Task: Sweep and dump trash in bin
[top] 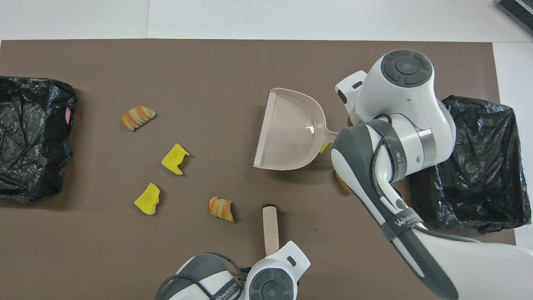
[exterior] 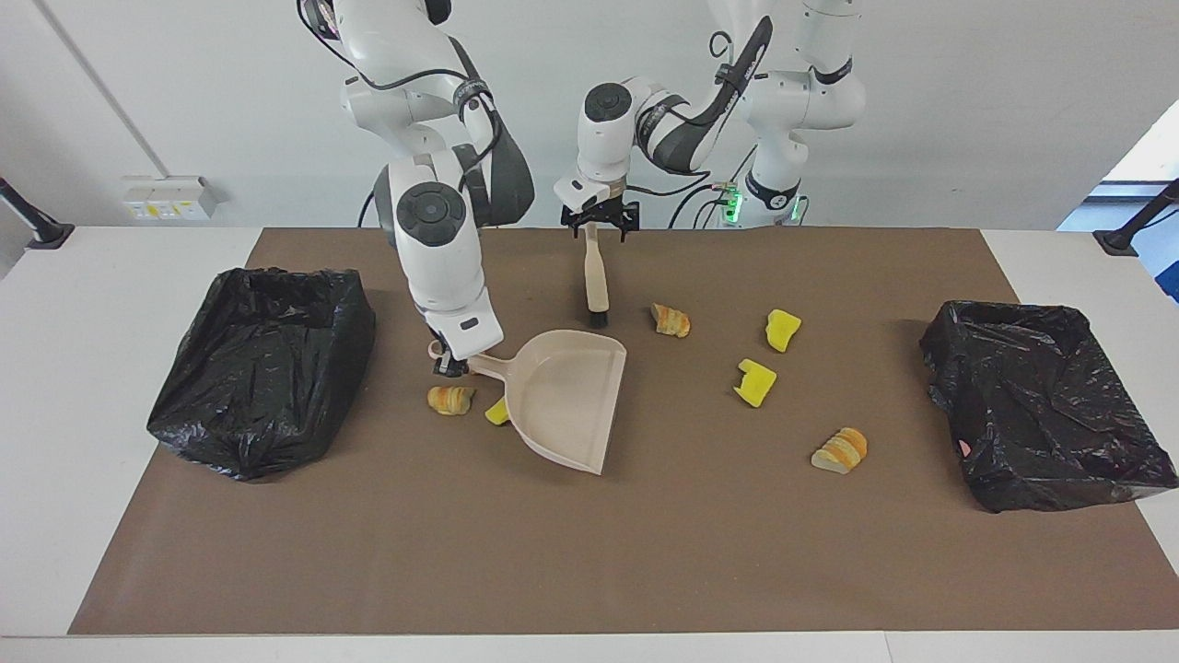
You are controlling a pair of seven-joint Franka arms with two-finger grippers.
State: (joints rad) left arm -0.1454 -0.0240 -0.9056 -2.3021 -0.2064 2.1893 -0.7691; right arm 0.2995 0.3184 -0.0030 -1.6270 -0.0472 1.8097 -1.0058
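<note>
A: Where is the open room on the table [exterior: 138, 571]?

B: The brown mat [exterior: 589, 552] is bare along the edge farthest from the robots. At each end of the table sits a black-lined bin, one [exterior: 262, 368] at the right arm's end, the other [exterior: 1045, 405] at the left arm's end.

A: And the pincers?

B: The right pincer [exterior: 449, 361] is raised above the mat, clamped on the handle of the beige dustpan [exterior: 571, 396], whose wide mouth faces the left arm's end of the table. The left pincer [exterior: 599, 224] stands spread wide over the handle end of the beige brush [exterior: 595, 276], which lies on the mat; I can't quite tell whether the fingers touch it.

A: The trash?

B: A pastry piece [exterior: 450, 399] and a yellow sponge chunk [exterior: 497, 412] lie just beside the dustpan's handle, close under the right pincer. Another bit [top: 342, 181] peeks out from under the right arm (overhead only). A pastry piece [exterior: 671, 319] lies near the brush's bristles; two yellow chunks [exterior: 782, 330] [exterior: 754, 382] and a striped pastry piece [exterior: 840, 450] are scattered toward the left arm's bin.
</note>
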